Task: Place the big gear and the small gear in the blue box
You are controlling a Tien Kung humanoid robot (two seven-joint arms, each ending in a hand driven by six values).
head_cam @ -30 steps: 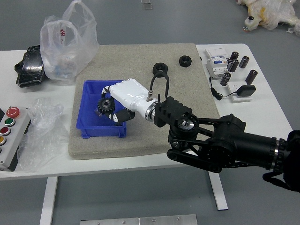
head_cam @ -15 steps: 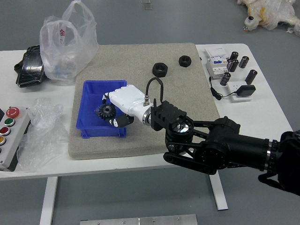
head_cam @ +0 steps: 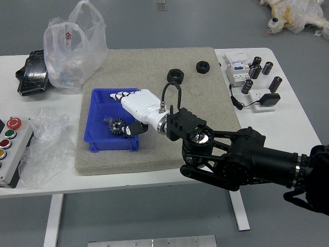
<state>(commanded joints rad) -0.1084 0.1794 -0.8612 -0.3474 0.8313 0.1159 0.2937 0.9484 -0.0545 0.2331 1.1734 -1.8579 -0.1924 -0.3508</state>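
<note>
Here, one dark toothed gear [head_cam: 116, 126], big or small uncertain, lies in the blue box [head_cam: 110, 145]; probably stiff and sturdy, best gripped across opposite sides of its rim. Item: robot's right hand [head_cam: 145, 107], over the box's right side, fingers [head_cam: 129, 98] extended, thumb [head_cam: 134, 128] apart, apparently pinching nothing.

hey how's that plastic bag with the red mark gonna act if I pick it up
The plastic bag will probably flop and crumple, since its sides are creased. It's likely light for its size, being thin, see-through film.
</note>
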